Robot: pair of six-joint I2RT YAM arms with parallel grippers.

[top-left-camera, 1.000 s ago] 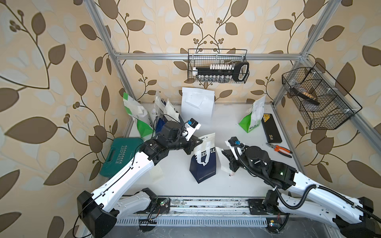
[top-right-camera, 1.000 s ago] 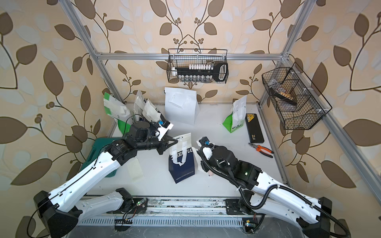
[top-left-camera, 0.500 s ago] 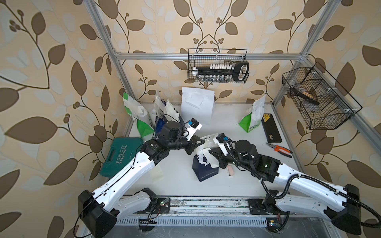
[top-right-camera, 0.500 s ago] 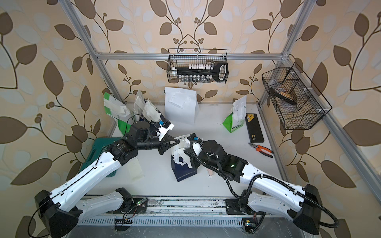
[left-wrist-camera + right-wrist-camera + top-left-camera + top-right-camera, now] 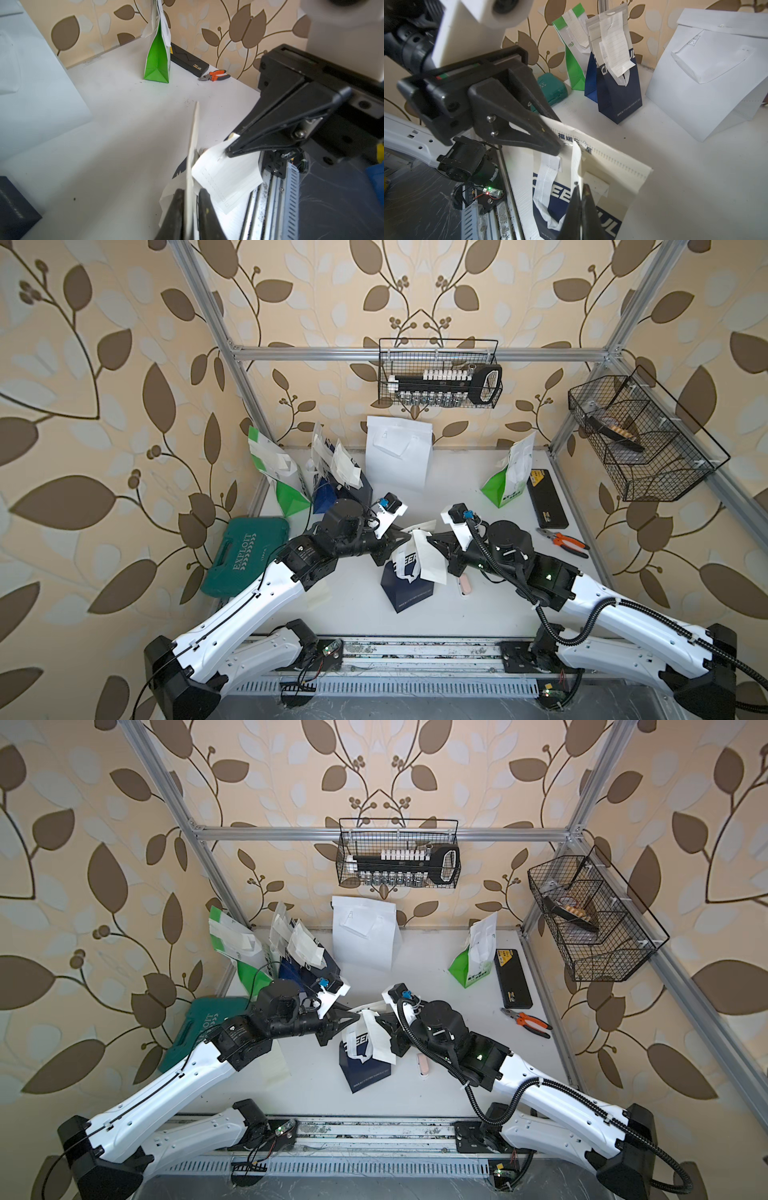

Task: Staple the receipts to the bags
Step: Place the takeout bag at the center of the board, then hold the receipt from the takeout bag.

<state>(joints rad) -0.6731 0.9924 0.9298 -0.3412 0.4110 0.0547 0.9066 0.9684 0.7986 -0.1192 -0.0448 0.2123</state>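
Lining up receipt (image 5: 430,562) on navy bag (image 5: 409,597), mid-table, not yet stapled.
Pinching receipt's upper corner with right gripper (image 5: 227,148), tips pressed together, holding it at the bag's cream top flap. Straddling that flap with left gripper (image 5: 406,536), jaws a little apart, so looking loose rather than clamped. Sitting between both arms, well apart from back bags (image 5: 616,83), slips already hanging there. Probably the last bag to do. Next: hold slip flat over flap, clamp with one arm, free the other for the stapler, possibly the small pink item (image 5: 465,585) lying on table (image 5: 357,605) just beside the bag; too small to confirm.
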